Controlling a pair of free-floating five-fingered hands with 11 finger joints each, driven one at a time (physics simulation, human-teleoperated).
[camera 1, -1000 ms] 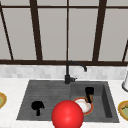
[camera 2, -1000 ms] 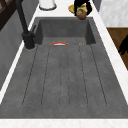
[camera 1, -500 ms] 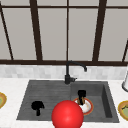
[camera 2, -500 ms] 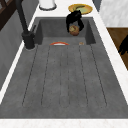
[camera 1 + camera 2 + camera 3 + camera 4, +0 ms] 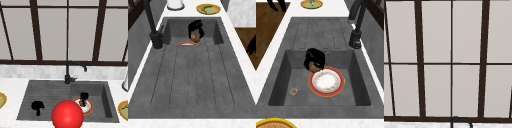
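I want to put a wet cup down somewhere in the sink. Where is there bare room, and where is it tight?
The ribbed drainboard, between the faucet and the front rim, lies bare. In the basin, bare floor borders the plate toward the front rim, apart from a small round object. It is crowded at the plate's edge, where the right hand holds a brown object.

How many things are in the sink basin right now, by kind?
Red-rimmed plate: 1
Brown round item held by the right hand: 1
Small round piece on the basin floor: 1
Total: 3
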